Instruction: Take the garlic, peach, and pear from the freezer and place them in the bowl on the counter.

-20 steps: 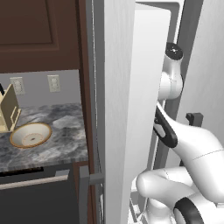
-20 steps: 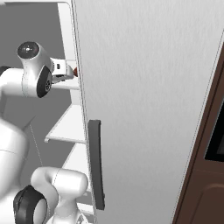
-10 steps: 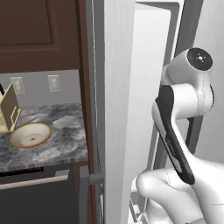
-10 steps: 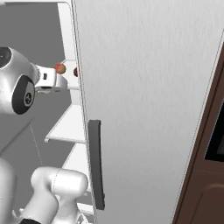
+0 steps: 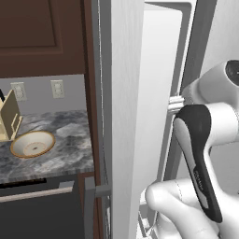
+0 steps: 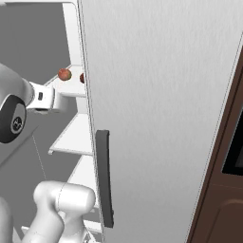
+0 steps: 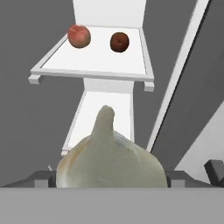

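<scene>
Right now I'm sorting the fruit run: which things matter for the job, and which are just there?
For the job:
garlic in the gripper
two fruits on the freezer shelf
bowl
counter

Just there:
knife block
wall sockets

No readable text, labels or numbers anywhere tbh. Fridge door and counter are both blank, no markings.

The arm is glossy white, built of rounded, bulbous segments. A long black band with faint pale lettering runs along one link behind the hand. Round dark joint caps sit on its sides, one bearing a small light mark. Nearest the hand is a short white boxy wrist block with small dark spots.
</scene>
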